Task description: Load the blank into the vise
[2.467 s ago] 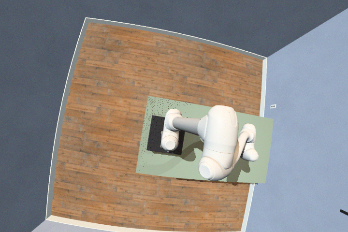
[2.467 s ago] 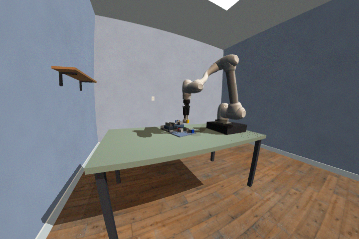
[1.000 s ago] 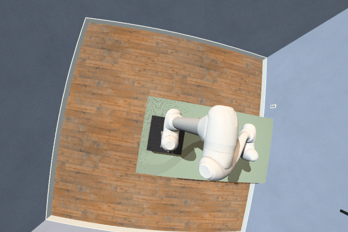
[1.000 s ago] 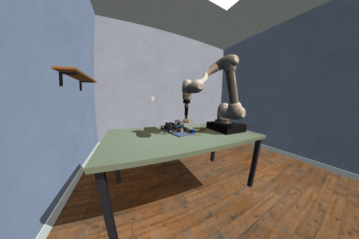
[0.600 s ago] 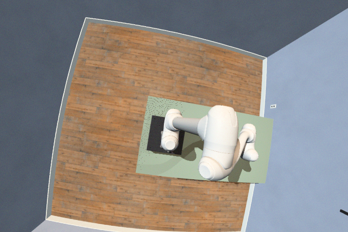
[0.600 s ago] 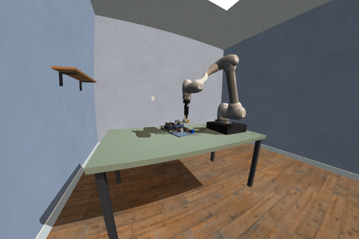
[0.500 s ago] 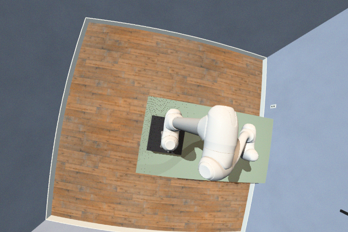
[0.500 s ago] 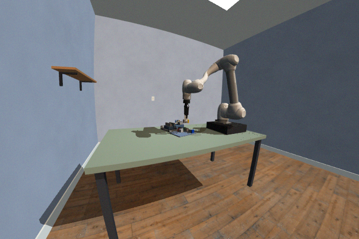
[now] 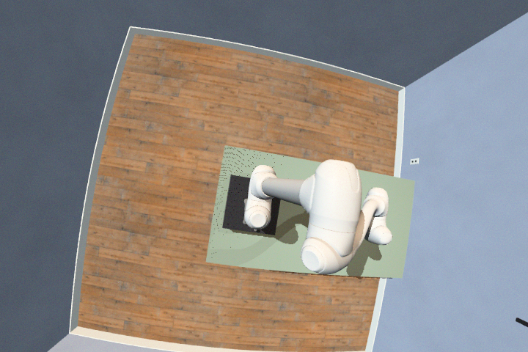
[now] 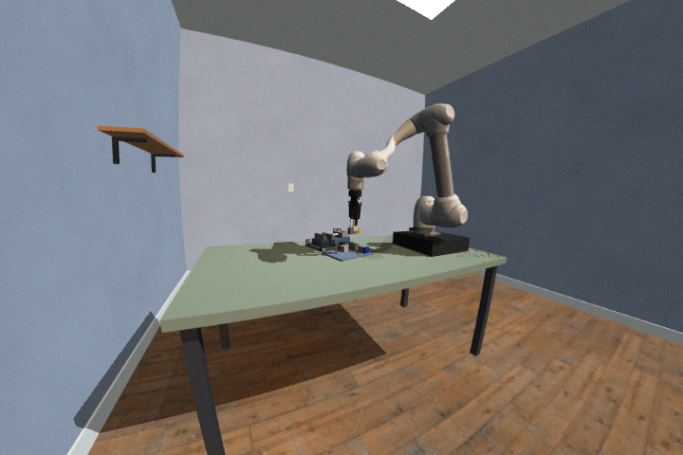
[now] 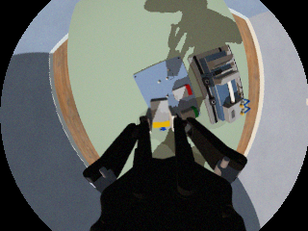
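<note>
My gripper [image 11: 160, 112] [image 10: 354, 224] is shut on the blank with the yellow end [image 11: 161, 115] [image 10: 355, 230] and holds it in the air, well above the table. The blank hangs level across the fingers. Below it, in the wrist view, lies the blue infeed plate [image 11: 153, 81] [image 10: 345, 256] with other blanks on it, one with a red end [image 11: 183, 92]. The milling vise [image 11: 219, 81] [image 10: 323, 238] stands right beside the plate, to its right in the wrist view. In the overhead view the arm hides the gripper, blank and vise.
The green table [image 10: 299, 279] [image 9: 252, 253] [image 11: 110, 52] carries the robot's black base [image 10: 432, 242] [image 9: 233, 203] at one end. A wooden shelf [image 10: 138, 138] hangs on the left wall, far from the work.
</note>
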Tool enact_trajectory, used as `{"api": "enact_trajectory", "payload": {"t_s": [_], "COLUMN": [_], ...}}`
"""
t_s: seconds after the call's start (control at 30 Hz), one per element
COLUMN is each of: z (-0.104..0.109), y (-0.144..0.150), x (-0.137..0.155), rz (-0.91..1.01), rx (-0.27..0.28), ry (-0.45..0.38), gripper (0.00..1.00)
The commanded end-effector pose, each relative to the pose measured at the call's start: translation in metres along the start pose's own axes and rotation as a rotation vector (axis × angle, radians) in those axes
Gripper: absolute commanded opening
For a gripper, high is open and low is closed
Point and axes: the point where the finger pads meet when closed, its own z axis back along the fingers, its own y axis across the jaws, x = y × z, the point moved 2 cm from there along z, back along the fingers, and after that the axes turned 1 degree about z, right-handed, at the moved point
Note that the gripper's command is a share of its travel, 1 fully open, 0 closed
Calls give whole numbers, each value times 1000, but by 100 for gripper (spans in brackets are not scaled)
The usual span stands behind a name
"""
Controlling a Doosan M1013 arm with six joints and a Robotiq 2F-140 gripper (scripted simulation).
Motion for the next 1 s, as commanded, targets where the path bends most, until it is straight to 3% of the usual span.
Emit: {"api": "enact_trajectory", "payload": {"t_s": [0.0,0.97], "z": [0,0], "y": [0,0], "x": [0,0], "rz": [32,418], "rx": [-1,0], "ry": [0,0], "gripper": [0,0]}}
